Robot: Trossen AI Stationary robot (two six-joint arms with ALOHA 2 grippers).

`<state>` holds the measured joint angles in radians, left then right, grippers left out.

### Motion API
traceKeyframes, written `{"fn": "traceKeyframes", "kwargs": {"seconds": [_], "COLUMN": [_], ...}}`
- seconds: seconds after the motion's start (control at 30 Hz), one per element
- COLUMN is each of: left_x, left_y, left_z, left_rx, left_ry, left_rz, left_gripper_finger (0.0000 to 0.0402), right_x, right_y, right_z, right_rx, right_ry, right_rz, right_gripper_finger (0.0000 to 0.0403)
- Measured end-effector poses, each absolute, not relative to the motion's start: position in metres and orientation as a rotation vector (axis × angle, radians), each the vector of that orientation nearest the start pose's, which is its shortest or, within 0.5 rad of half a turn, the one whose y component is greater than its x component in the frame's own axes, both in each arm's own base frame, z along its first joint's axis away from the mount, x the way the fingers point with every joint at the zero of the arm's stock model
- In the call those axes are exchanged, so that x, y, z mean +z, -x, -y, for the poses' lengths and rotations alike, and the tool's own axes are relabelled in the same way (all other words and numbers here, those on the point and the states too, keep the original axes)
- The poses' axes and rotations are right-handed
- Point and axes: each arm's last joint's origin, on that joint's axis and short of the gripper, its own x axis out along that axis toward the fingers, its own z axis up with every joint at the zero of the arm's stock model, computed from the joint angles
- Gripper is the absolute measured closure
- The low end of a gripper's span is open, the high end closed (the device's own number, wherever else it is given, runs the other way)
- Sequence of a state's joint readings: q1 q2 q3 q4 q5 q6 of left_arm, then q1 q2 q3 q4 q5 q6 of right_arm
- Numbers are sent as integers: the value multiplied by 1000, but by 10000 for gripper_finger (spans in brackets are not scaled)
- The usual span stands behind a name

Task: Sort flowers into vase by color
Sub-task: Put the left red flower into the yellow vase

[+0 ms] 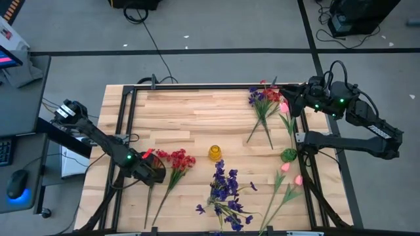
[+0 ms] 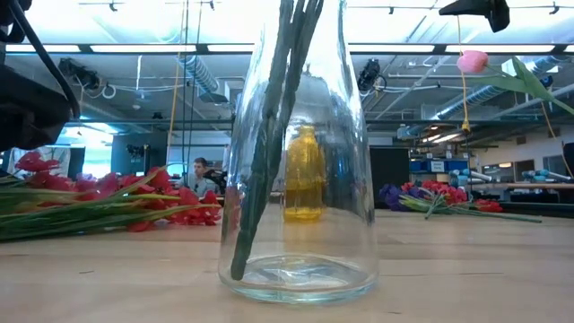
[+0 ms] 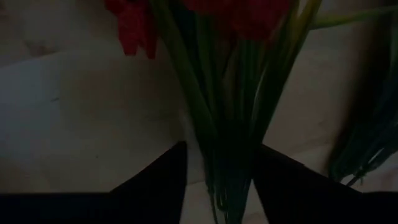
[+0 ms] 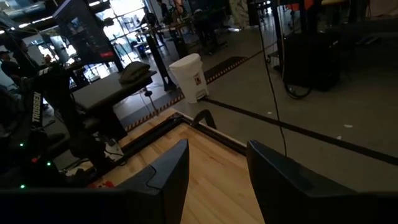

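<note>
Surface [image 1: 197, 118] first: a pale wood top with flowers scattered over it in loose groups. Purple bunch [image 1: 226, 193] lies at the near middle, a mixed purple-and-red bunch [image 1: 264, 98] at the far right, pink buds [image 1: 292, 177] along the right edge, and the red sprigs [image 1: 174, 160] sit near the left. A clear glass vase [image 2: 298, 179] stands close to the low camera with a few green stems already in it, and a small yellow bottle [image 1: 214, 153] sits mid-surface.

Left end effector [image 1: 154, 172] is down on the red sprigs, fingers [image 3: 165, 180] narrowed around the bundled green stems, so it looks like it's gripping several at once. Right end effector [image 1: 289, 98] hangs over the far right corner with a pink bud [image 2: 473, 61] under it on a long stem; its fingers are half-closed, holding nothing.

Risk-wise: the left grab takes a whole clump low on thin stems, so they could fan out or slide loose on the lift. The pink one swings freely, so it might miss the vase's narrow neck.
</note>
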<state>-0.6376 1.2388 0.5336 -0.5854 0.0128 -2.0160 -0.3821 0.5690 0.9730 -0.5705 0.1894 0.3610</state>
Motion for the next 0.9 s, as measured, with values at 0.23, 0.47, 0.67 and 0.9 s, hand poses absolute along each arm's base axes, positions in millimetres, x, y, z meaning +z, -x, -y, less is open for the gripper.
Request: {"fn": "traceKeyframes", "kwargs": {"seconds": [0.23,0.47,0.67,0.9], "left_x": [145,152,175,224], "left_y": [-149,-152,-151,-140], "left_z": [111,112,102,77], "left_rx": [816,753,751,779], "left_ry": [1286,1305,1327,1286], "left_rz": [-1224,-1179,-1067,-754], "left_gripper_finger": [341,386,384,387], "right_x": [381,381,383,383], "right_y": [-85,-85,-86,-86], "right_z": [40,40,40,40], "right_rx": [-594,-594,-592,-591], "right_ry": [-366,-368,-367,-367], "right_rz": [-64,-63,-49,-45], "right_gripper_finger": [232,232,232,232]}}
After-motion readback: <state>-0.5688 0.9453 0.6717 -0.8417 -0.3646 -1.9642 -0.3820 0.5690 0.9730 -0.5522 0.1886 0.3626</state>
